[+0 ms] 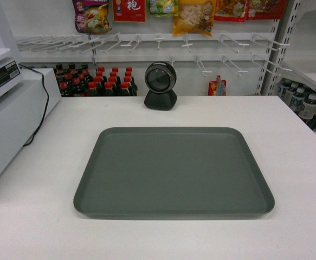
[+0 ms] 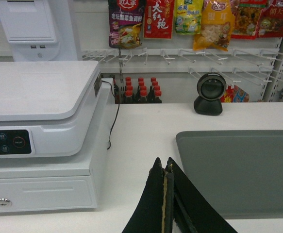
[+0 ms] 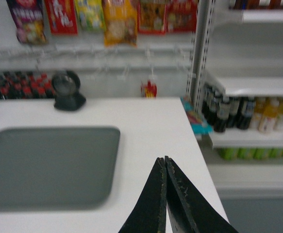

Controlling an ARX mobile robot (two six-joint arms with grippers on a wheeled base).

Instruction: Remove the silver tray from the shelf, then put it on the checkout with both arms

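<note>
The tray lies flat on the white bench, right in the middle of the head view: a matte grey-green rectangle, rounded corners, low raised rim, bare plain surface. The bench top looks smooth and dull white. Behind the tray, well apart from it, stands the scanner, a round black head on a black foot. On the left sits the register, a boxy white machine with a flat top, a small button panel and a keyed drawer beneath, and a black cable trails down beside it.

Over to the left wrist view: the left gripper shows 2 thin flat black fingers pressed together, jaws closed on nothing, pointing level ahead, short of the tray, not touching it. Right wrist view, a bit blurred: the right gripper has its jaws together too, empty, also pointing level ahead, short of the tray. Past the bench edge on that side, white shelves carry bottles. Snack bags hang on the back wall above rows of red-capped dark bottles.
</note>
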